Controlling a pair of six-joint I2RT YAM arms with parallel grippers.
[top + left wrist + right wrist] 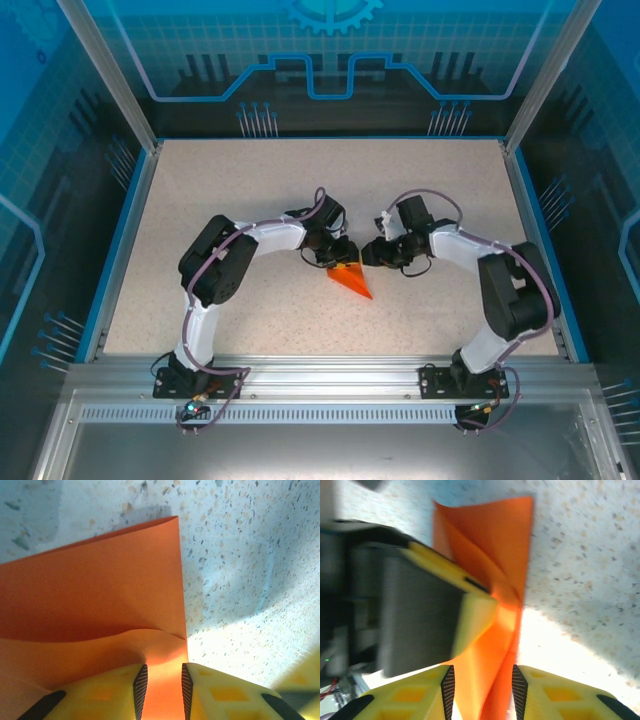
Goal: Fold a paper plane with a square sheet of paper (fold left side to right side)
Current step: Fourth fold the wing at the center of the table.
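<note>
**Mia:** Where is the paper lying?

**Tom:** It is lying on the table, in the middle, right between the two grippers. From above it is looking like an orange wedge, with its tip pointing toward the near edge.

**Mia:** What is the left gripper doing?

**Tom:** Its jaws are standing a little way open, and paper is running between them. A top flap is bulging up just in front of them.

**Mia:** Is it squeezing the paper?

**Tom:** I cannot tell. The pads are maybe not pressing on it.

**Mia:** And the right gripper?

**Tom:** Its jaws are standing a bit open too. Folded paper is showing below them. In its own camera, a yellow finger of the left gripper is leaning on the fold.
</note>
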